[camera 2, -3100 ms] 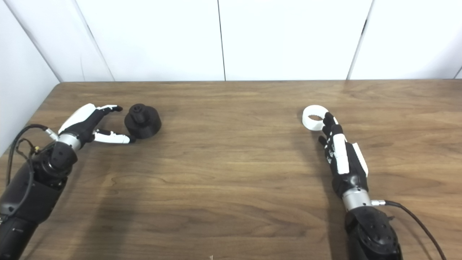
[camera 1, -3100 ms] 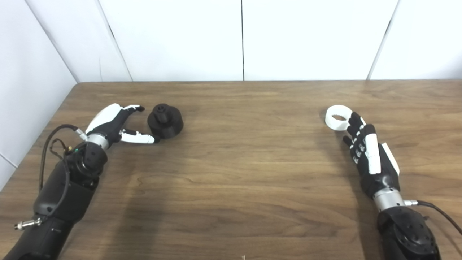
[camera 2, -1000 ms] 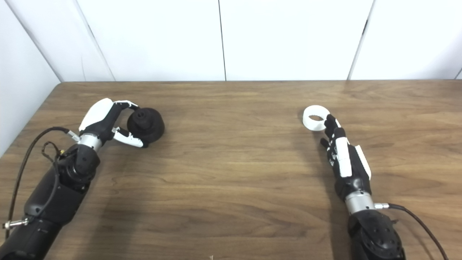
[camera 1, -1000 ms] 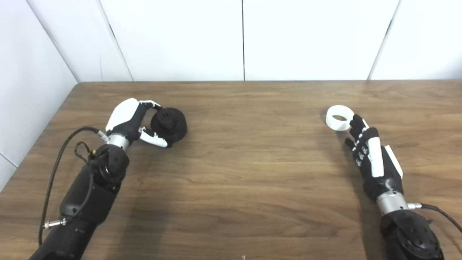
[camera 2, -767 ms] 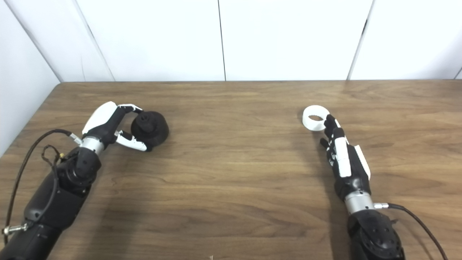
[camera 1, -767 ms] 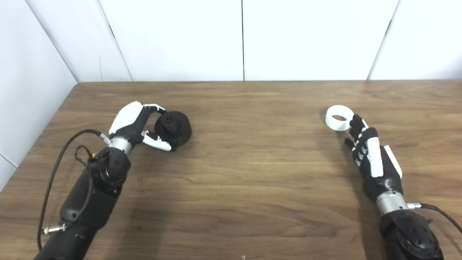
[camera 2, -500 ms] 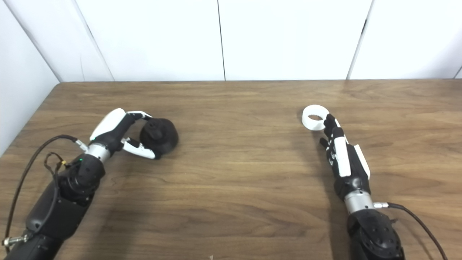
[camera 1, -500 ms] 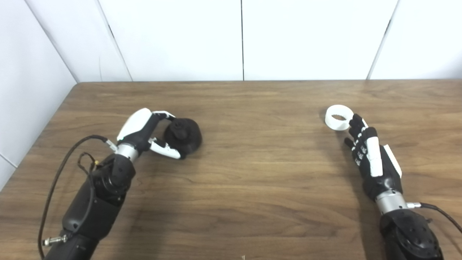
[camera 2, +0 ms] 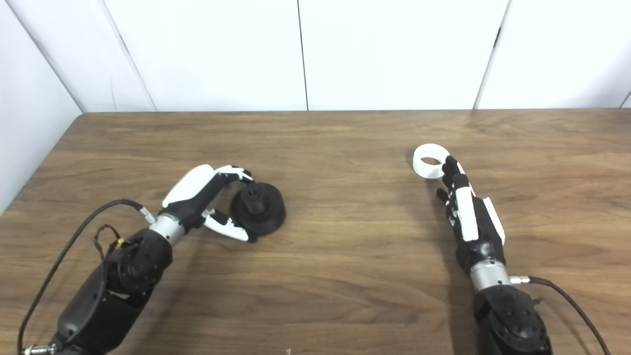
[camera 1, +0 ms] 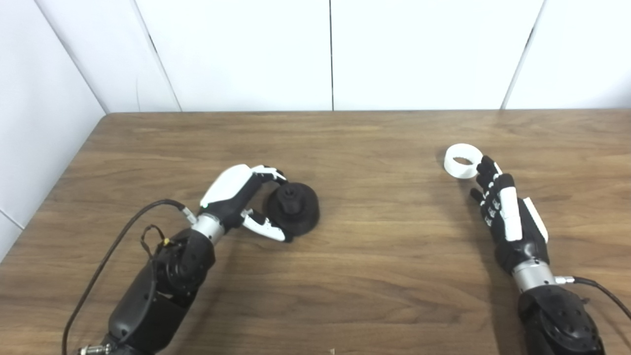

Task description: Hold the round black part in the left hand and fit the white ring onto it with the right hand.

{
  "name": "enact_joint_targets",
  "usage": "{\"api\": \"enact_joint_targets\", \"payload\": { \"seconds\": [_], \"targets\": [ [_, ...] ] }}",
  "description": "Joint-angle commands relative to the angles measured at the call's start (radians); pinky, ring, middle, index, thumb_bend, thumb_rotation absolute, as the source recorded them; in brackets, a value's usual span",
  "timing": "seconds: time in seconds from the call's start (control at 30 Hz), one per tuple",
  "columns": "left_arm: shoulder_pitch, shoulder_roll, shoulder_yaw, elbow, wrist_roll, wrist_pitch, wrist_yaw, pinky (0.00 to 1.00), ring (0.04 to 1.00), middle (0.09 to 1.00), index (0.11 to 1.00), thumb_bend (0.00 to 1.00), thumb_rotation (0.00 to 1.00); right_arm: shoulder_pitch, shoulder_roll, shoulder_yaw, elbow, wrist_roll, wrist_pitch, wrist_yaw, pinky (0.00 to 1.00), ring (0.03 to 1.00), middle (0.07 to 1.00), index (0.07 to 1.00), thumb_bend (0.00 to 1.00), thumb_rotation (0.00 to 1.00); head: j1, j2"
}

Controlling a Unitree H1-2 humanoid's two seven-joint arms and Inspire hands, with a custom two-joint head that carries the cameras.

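Observation:
The round black part [camera 1: 293,208], with a raised hub on top, is held in my left hand [camera 1: 241,199] near the table's middle left; fingers curl over its far side and the thumb presses its near side. It also shows in the right eye view [camera 2: 259,208]. The white ring [camera 1: 462,160] lies on the table at the right. My right hand [camera 1: 505,212] rests just in front of it, its fingers slightly curled, their tips beside the ring's near right edge. The right hand holds nothing.
The wooden table [camera 1: 374,256] runs to white wall panels at the back and on the left. A black cable [camera 1: 123,231] loops beside my left forearm, and another cable [camera 1: 601,291] trails from my right wrist.
My left hand closed on the black part and has carried it right and toward me, from the far left to the middle left. The right hand and the ring have stayed in place.

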Motion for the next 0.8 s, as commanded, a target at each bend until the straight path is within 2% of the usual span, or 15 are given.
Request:
{"api": "enact_joint_targets", "payload": {
  "seconds": [0.0,0.23,0.47,0.77],
  "targets": [
    [0.013,-0.003,-0.021,-0.027,0.015,-0.025,-0.011,0.87,0.946,0.871,0.606,0.78,0.25,-0.035,0.005,0.001,-0.029,0.001,-0.003,-0.005,1.00,1.000,0.982,0.981,0.71,1.00,0.000,0.001],
    [0.051,-0.020,-0.068,-0.080,0.033,-0.033,-0.032,0.87,0.959,0.879,0.618,0.76,0.24,-0.034,0.003,0.005,-0.034,-0.010,-0.004,-0.007,1.00,1.000,0.977,0.980,0.70,1.00,-0.009,0.007],
    [0.090,-0.028,-0.114,-0.129,0.047,-0.076,-0.029,0.89,0.952,0.870,0.617,0.78,0.22,-0.034,0.008,0.006,-0.041,-0.012,0.011,-0.012,1.00,1.000,0.975,0.978,0.70,1.00,-0.014,0.013],
    [0.139,-0.041,-0.147,-0.202,0.075,-0.059,-0.063,0.89,0.952,0.879,0.614,0.78,0.27,-0.030,0.012,0.008,-0.048,-0.019,0.011,-0.013,1.00,1.000,0.976,0.978,0.70,1.00,-0.026,0.017]
  ]
}}
